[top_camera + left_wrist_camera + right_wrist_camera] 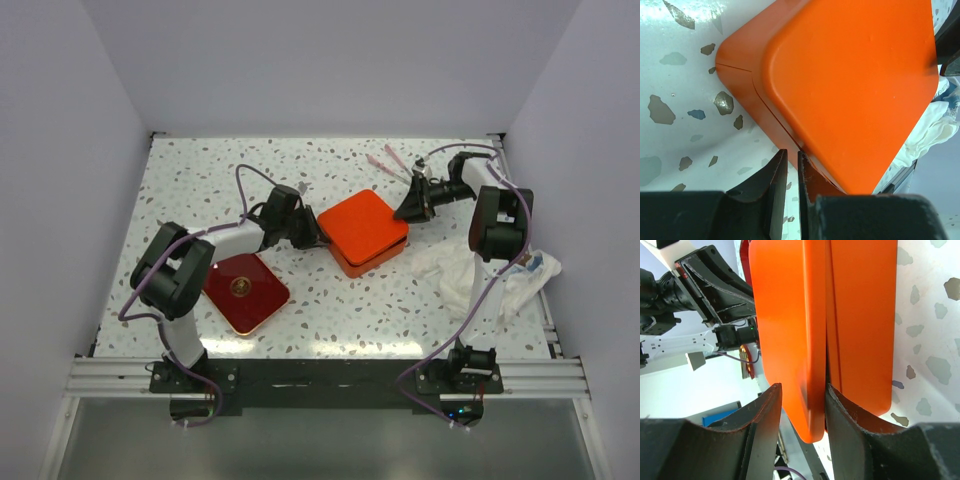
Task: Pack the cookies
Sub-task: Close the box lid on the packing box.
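Cookies: none in view; whether any lie inside the closed box cannot be told.

Orange square box (365,232), plastic, rounded corners: at mid-table, turned cornerwise. An orange lid (855,85) sits on its base, with a seam showing between the two.

Left gripper (791,155): at the box's left corner, tips against the wall by the seam. Jaws drawn nearly together with a thin slit between; whether they nip anything cannot be told.

Right gripper (804,387): at the box's right corner. Jaws are set either side of the lid's rim, not yet pinching it.

Dark red square tray (245,290), gold round emblem at its centre: near the left arm, apart from the box.

Crumpled white cloth (460,270): by the right arm.

Pink sticks (390,160): at the back.

White speckled table (200,180): under all of it.
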`<state>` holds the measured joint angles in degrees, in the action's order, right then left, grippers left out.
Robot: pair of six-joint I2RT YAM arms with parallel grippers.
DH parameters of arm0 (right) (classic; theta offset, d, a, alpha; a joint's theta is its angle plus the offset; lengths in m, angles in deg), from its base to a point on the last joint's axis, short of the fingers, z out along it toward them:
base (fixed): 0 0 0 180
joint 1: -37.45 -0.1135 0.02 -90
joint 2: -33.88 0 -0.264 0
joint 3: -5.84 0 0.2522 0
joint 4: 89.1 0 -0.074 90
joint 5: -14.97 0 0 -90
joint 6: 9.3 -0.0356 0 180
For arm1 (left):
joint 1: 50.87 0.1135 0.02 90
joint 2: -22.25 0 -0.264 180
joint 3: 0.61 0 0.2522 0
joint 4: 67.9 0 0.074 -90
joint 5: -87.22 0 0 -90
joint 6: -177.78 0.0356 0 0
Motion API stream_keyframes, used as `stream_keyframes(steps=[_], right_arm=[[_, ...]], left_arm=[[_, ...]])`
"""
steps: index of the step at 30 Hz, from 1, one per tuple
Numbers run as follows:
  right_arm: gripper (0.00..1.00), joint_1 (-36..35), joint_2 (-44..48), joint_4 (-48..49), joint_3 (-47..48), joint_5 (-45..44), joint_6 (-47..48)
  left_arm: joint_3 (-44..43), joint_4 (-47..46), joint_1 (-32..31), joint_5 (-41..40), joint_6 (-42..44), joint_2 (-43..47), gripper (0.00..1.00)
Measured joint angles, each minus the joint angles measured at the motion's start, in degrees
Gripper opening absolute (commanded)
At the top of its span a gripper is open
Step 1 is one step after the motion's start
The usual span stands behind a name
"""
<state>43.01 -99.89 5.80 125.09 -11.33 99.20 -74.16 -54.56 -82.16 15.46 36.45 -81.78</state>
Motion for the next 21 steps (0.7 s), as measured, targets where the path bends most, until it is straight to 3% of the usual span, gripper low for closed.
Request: stream_keyframes(steps=[21], right_arm=[[0.45, 0.1, 1.4, 0.0, -1.4, -1.8, 0.8]], left_arm=[[0.0, 0.0, 0.0, 0.0, 0.0, 0.0, 0.18]])
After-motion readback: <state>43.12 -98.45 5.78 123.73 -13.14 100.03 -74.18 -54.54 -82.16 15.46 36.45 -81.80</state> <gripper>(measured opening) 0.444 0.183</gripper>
